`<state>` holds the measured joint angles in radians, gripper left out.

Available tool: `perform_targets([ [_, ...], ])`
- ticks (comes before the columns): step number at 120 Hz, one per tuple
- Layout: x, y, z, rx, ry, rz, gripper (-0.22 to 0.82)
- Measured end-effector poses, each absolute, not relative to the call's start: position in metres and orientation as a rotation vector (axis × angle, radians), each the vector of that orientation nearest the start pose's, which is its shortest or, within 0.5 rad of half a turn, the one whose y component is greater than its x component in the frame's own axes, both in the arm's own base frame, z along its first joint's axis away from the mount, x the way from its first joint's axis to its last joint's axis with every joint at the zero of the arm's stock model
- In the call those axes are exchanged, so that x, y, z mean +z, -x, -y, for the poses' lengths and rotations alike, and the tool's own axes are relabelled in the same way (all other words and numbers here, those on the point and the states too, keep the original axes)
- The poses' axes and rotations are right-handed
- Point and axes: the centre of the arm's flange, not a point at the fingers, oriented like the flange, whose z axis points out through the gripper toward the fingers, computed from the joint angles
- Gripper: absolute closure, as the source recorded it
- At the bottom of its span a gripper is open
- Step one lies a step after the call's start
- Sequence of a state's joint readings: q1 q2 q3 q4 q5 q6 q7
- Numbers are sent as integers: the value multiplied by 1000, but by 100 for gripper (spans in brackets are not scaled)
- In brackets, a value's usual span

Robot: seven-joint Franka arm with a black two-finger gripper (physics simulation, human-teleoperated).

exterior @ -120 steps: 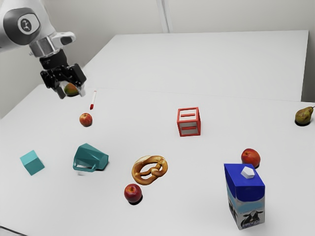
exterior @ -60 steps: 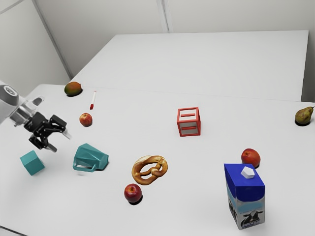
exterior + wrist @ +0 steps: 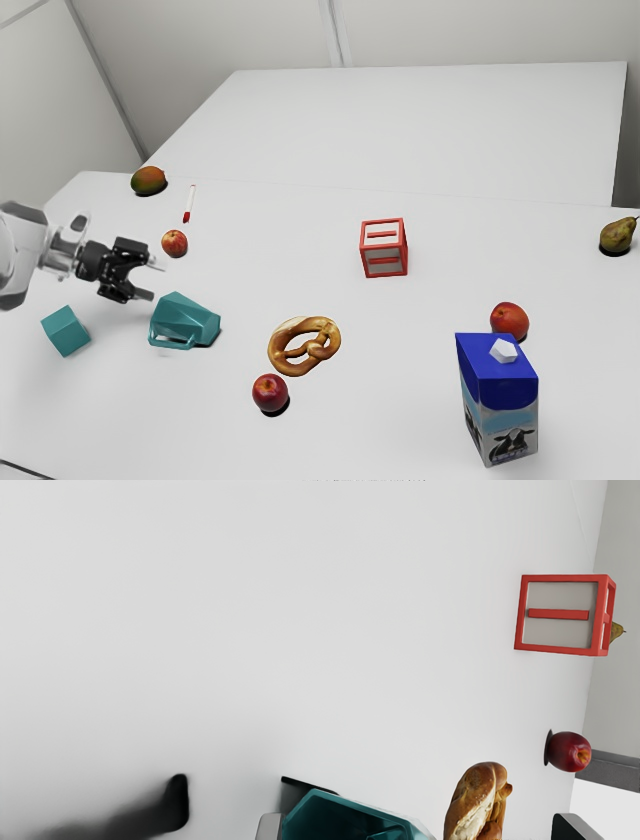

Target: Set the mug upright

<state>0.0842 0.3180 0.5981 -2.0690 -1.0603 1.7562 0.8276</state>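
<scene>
Exterior view: a white desk [image 3: 380, 440] carries a dark teal, faceted mug [image 3: 185, 318] lying on its side toward the exterior view's left, its mouth facing the arm and its handle turned toward the camera. A white and grey robot arm [image 3: 22, 255] reaches in from the left, and its black two-finger gripper [image 3: 151, 280] hangs just beside the mouth of the mug, with the jaws spread apart. Near the arm sits a plain teal cube [image 3: 65, 331]; farther back are a red and yellow apple [image 3: 174, 243], a white marker with a red end [image 3: 190, 203] and a green and orange mango [image 3: 148, 181]. Toward the middle are a brown twisted pretzel [image 3: 303, 346], a dark red apple [image 3: 270, 393] near it, and a white block framed in red [image 3: 384, 248]. To the right stand a blue and white milk carton [image 3: 498, 400], a round red-orange fruit [image 3: 509, 320] just behind it, and a brownish-green pear [image 3: 618, 235]. Wrist view: the jaws are wide open, with nothing gripped between them. The open mouth of the mug shows close to one fingertip; whether they touch, I cannot tell. The pretzel lies beyond the mug, nearer the other fingertip, and the pear peeks out behind the red-framed block.
</scene>
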Motion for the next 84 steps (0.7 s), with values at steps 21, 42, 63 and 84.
perform_targets([
  [21,284,-470,-274,263,-2177,-344,2],
  [42,275,-469,-262,276,-2158,-257,2],
  [63,266,-466,-245,283,-2135,-198,2],
  [84,264,-465,-242,306,-2131,-157,6],
])
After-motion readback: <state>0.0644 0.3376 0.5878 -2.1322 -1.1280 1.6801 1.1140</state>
